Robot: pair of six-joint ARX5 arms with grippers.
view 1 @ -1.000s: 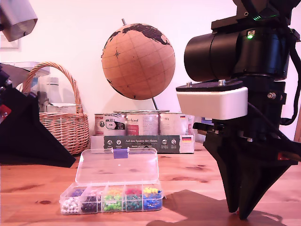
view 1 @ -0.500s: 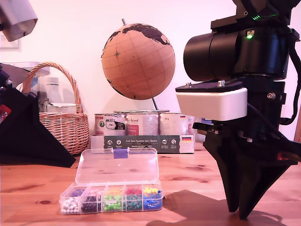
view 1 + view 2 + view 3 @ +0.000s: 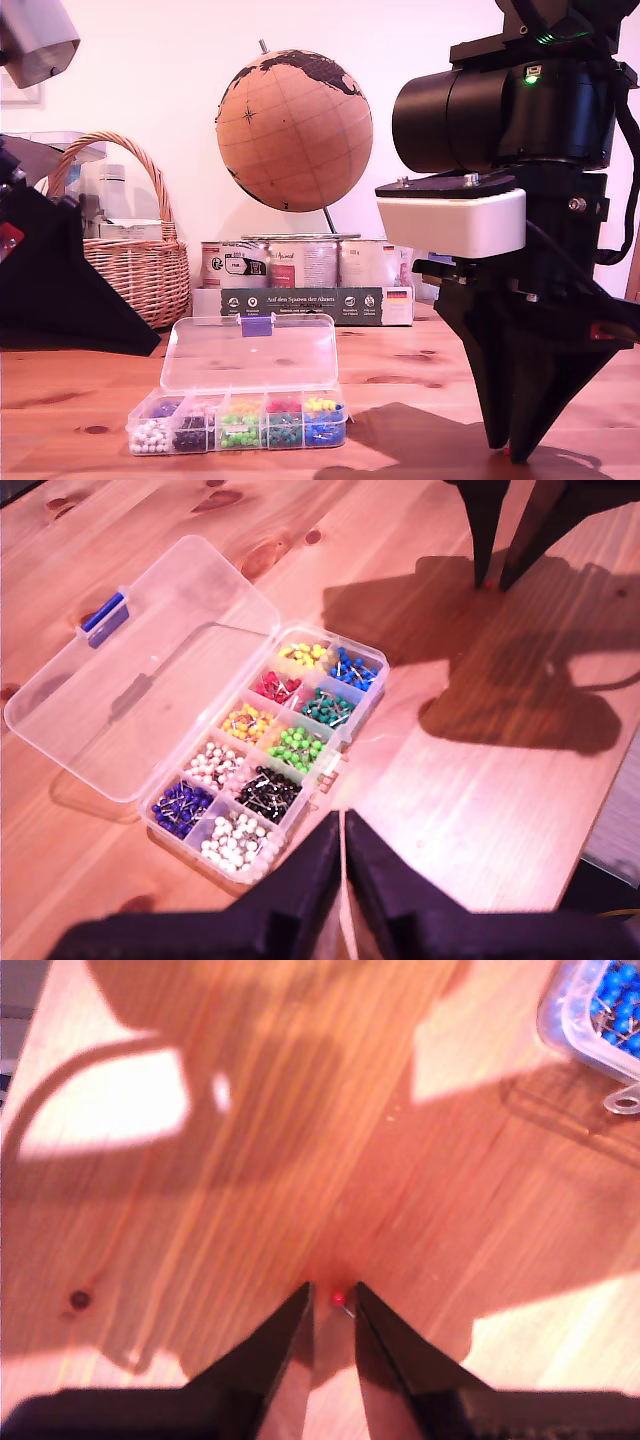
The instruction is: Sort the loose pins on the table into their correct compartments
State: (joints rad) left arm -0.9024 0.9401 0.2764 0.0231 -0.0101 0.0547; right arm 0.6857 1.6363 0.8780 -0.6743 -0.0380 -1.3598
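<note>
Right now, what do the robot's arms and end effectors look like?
My second gripper has matte black tapered fingers under a white rectangular block and a black cylindrical motor housing with a green indicator light; black cable loops beside it. My first gripper shows similar black pointed fingers in its own wrist view.

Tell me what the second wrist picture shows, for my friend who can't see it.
My second gripper points down at the table, its jaws slightly apart around a tiny red pin at the tips. A corner of the clear plastic box, holding blue pins, shows at the picture's edge.
</note>
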